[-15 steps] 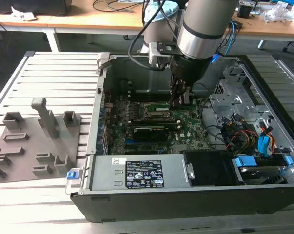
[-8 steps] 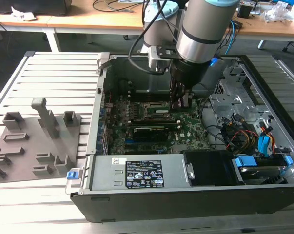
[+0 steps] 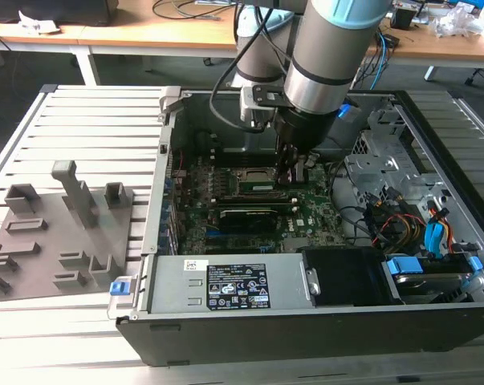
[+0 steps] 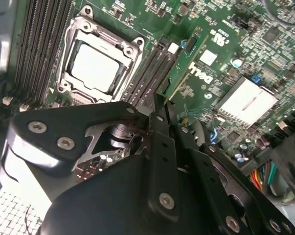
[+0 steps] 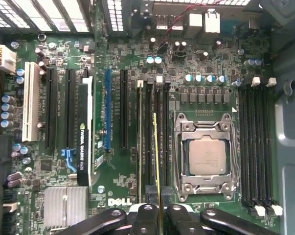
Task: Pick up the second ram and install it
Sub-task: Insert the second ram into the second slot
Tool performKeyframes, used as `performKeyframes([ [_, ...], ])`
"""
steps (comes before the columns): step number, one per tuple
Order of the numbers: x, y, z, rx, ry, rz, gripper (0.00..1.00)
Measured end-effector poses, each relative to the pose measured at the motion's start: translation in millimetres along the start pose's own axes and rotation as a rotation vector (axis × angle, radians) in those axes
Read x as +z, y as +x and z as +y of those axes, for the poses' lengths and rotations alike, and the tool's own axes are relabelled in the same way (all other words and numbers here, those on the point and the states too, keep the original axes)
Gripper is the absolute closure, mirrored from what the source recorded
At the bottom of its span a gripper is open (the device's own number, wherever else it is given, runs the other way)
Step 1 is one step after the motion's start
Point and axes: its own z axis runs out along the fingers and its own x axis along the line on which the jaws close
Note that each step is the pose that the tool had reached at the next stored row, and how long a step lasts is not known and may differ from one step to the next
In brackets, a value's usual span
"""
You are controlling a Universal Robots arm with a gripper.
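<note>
The open computer case (image 3: 402, 321) holds the motherboard (image 5: 118, 63). The gripper (image 5: 157, 215) hangs inside it beside the CPU socket (image 5: 206, 156), clenched on the second ram (image 5: 156, 156), which stands edge-on over 1 slot of the memory slots (image 5: 154, 98) between socket and blue slot.

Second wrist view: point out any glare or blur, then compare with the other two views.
In the second wrist view the CPU lid glares white and the gripper looms soft-edged; in the first wrist view the motherboard is evenly lit and crisp; in the exterior view the case interior sits in shadow.
</note>
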Motion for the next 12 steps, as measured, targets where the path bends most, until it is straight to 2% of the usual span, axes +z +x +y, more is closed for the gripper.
performKeyframes([
  [2,1.0,-2.5,3.8,0.0,0.0,0.0,0.86],
  [4,3.4,-4.0,13.6,0.001,0.0002,-0.0003,0.86],
  [6,4.8,-3.9,18.2,0.003,0.0002,-0.0003,0.86],
  [8,7.4,-3.7,27.1,0.005,0.0004,-0.0005,0.86],
  [10,8.7,-3.5,29.3,0.011,0.0006,-0.0008,0.86],
  [12,10.0,-3.6,29.1,0.076,0.005,-0.006,0.86],
])
